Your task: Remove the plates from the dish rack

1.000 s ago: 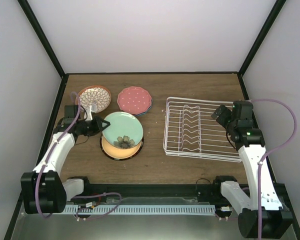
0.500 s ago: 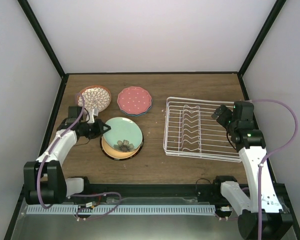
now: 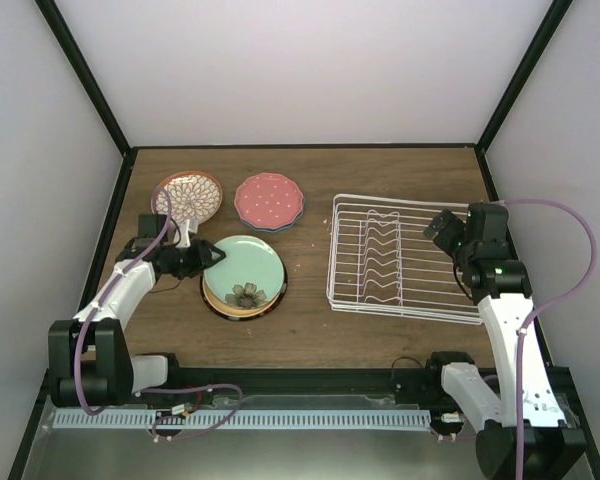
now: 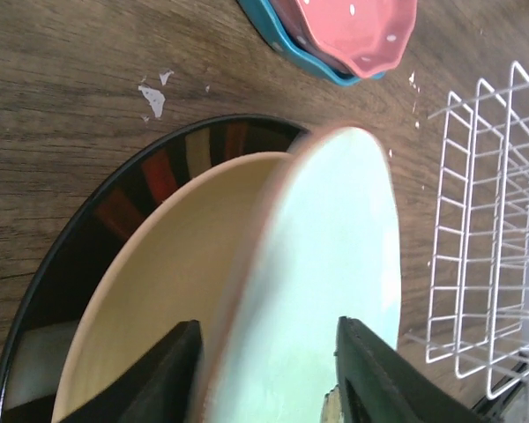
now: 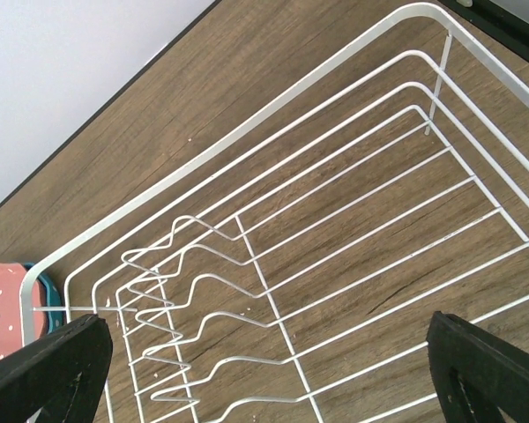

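The petal plate [image 3: 188, 192] lies flat at the far left. Just in front of it the left gripper [image 4: 266, 335] is open, with one finger under and one finger over the rim of the green plate [image 3: 248, 268]. That plate rests on the tan plate [image 4: 159, 256]. If the arm pulls back crooked, a finger could hook the rim and drag or tip the green plate off the tan one. Behind them the red-pink plate [image 3: 269, 198] sits on a teal plate [image 4: 282, 42], near enough to get bumped by a wide swing. To the right stands the rack [image 3: 380, 255], with no plates in it, so the job looks barely begun. The right gripper [image 5: 266, 370] hangs over the rack, wide open and holding nothing. If it dips, a finger could catch in the wires and pull the rack along. The tabletop [image 3: 380, 180] is brown wood with a few small white flecks. Plain white walls [image 3: 300, 70] with black edges stand around it.
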Robot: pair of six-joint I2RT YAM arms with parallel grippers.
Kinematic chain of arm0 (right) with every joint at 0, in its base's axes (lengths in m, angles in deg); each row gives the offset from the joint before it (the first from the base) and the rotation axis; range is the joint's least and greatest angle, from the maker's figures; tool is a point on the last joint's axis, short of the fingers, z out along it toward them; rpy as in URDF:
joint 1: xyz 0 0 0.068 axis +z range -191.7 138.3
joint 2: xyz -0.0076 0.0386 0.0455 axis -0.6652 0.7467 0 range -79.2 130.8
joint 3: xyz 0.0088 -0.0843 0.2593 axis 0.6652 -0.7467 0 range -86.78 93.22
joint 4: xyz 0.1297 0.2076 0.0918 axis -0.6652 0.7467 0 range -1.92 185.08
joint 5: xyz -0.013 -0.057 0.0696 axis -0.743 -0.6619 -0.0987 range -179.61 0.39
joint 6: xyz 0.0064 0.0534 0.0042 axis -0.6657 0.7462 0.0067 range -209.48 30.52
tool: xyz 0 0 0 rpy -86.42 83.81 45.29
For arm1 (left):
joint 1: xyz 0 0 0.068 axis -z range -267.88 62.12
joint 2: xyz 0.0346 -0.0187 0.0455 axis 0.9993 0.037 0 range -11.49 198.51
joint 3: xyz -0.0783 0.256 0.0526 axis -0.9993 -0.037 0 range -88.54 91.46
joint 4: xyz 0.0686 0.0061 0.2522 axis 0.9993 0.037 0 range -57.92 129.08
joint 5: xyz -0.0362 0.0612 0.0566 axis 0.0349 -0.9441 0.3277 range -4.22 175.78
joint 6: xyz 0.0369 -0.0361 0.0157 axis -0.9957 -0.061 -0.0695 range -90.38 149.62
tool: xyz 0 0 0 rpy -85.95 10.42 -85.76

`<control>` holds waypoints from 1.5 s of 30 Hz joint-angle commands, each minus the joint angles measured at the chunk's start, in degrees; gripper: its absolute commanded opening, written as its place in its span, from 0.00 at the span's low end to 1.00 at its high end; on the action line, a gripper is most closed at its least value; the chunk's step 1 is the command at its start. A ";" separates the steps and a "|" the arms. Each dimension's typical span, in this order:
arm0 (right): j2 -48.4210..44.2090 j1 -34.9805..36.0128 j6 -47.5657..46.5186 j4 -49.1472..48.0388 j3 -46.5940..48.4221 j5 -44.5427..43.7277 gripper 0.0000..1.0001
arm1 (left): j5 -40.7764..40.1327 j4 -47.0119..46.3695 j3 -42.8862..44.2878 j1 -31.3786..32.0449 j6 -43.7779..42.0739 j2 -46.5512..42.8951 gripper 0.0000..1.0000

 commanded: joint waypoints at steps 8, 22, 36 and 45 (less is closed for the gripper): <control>0.10 -0.28 -1.03 -0.35 1.04 -0.69 1.00 | -2.02 2.52 1.40 0.95 -1.22 -0.87 0.83; 0.06 -0.29 -2.06 0.02 0.68 1.68 1.00 | -15.84 8.60 12.20 4.15 -6.90 -1.01 1.00; 0.51 -0.28 -4.08 -0.68 -0.48 8.68 1.00 | -19.04 8.35 13.43 4.97 -7.58 -3.68 1.00; 3.15 -0.28 -5.81 -3.53 -0.80 13.87 1.00 | -15.94 7.56 13.25 4.91 -9.69 -4.87 1.00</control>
